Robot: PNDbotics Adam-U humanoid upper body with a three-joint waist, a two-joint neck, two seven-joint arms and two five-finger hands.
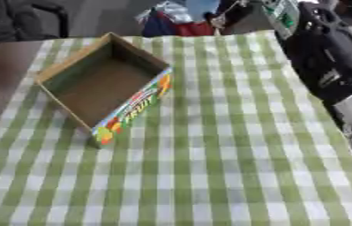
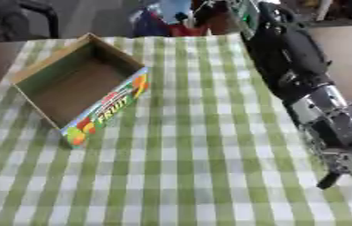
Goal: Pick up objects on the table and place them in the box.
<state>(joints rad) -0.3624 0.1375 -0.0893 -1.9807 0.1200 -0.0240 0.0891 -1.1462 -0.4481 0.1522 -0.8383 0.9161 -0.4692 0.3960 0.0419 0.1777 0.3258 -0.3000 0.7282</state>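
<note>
I see the tabletop (image 1: 225, 167) covered by a green-and-white checked cloth; it lies slightly askew in both eye views. The box (image 2: 70, 86), an open cardboard tray with a brown inside, sits at about ten o'clock from the centre of the cloth; its near long wall carries bright fruit pictures and the word FRUIT; that wall faces roughly five o'clock. I can make out nothing inside the box; its floor shows plain brown. I can make out no loose objects on the cloth in either view.

My right arm (image 2: 294, 66) enters from about four o'clock and runs up the right edge toward one o'clock; it is black above, with silver joints lower down. The right robot hand (image 2: 329, 178) shows at the far end of the arm near one o'clock in both eye views, well above the height of the table; I cannot tell whether it is spread or curled, nor whether it has hold of anything. The arm stands well apart from the box.

The left robot hand appears in neither view.

Beyond the far edge, at twelve o'clock, lies a heap of red and blue cloth (image 1: 182, 22); a dark chair (image 1: 24, 17) stands at eleven o'clock.
</note>
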